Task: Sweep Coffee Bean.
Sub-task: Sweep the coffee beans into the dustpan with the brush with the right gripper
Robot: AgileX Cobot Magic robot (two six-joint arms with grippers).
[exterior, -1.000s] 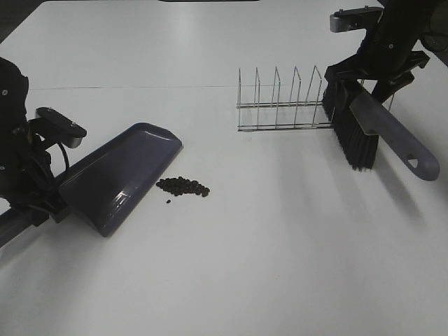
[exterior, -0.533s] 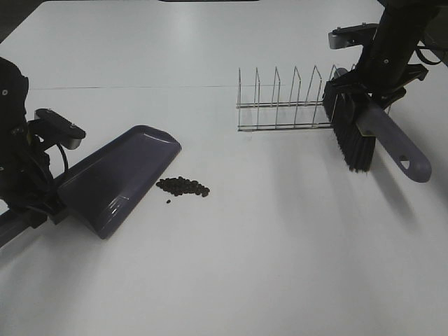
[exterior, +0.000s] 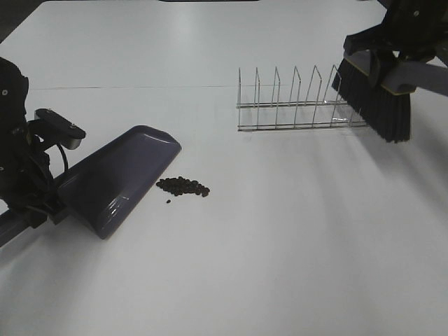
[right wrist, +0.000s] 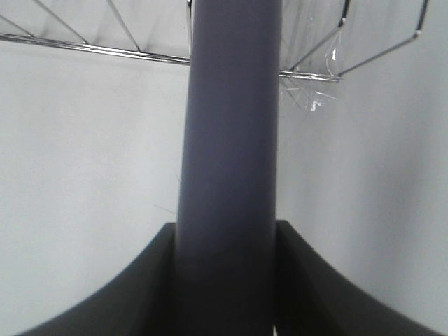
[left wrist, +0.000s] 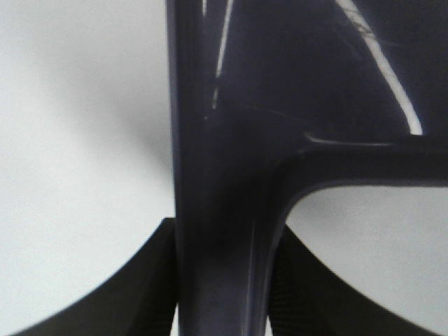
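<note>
A small heap of dark coffee beans (exterior: 183,186) lies on the white table, with one stray bean just left of and below it. The purple dustpan (exterior: 119,178) rests with its open lip just left of the heap. My left gripper (exterior: 40,208) is shut on the dustpan's handle (left wrist: 224,210), with a finger (left wrist: 140,294) on either side. My right gripper (exterior: 393,52) is shut on the brush handle (right wrist: 227,140) and holds the brush (exterior: 374,94) in the air at the far right. Its black bristles hang down over the right end of the wire rack.
A wire dish rack (exterior: 294,101) stands at the back right, directly under and left of the brush; its wires also show in the right wrist view (right wrist: 91,47). White tabletop (exterior: 280,231) stretches between the beans and the brush.
The right gripper has lifted the brush and swung it up and to the right, the handle now pointing right. The left arm, dustpan and beans have not moved.
</note>
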